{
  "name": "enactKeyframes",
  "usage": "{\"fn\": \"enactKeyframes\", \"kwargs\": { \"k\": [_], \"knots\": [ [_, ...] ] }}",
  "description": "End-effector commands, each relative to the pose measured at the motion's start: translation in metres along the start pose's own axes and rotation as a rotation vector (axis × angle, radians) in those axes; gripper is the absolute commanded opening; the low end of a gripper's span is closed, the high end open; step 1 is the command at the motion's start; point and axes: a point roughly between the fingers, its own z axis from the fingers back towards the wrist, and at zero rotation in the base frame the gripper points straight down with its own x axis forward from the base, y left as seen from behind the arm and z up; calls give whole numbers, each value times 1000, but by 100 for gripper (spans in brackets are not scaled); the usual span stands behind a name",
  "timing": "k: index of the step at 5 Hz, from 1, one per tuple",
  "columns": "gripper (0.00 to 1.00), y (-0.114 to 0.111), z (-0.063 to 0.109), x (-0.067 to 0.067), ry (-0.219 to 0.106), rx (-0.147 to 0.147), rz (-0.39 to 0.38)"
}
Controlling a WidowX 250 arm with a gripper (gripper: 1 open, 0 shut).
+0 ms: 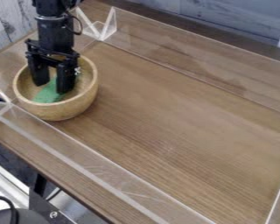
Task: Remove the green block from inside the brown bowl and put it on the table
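Observation:
The brown bowl stands near the table's left end. Inside it lies the green block, partly hidden by the gripper. My black gripper points down into the bowl. It is open, with one finger on each side of the block. I cannot tell whether the fingers touch the block or the bowl's floor.
A clear plastic edging strip runs along the table's near side, and another lines the far side. A clear plastic piece stands at the back corner behind the arm. Bare wood stretches to the right of the bowl.

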Motion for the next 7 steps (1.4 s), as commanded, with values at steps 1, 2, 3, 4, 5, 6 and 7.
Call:
{"fn": "enactKeyframes", "kwargs": {
  "k": [1,2,3,4,5,6,7],
  "knots": [
    [100,4,18,12,-76,-17,2],
    [100,-2,17,15,-74,-37,-31],
    [100,-9,16,19,-72,-57,-62],
    [100,-11,11,22,-77,-42,-67],
    [0,-10,9,27,-71,-57,-67],
    [0,-12,16,33,-75,-75,-71],
    [0,-13,20,37,-76,-92,-74]
  ]
}}
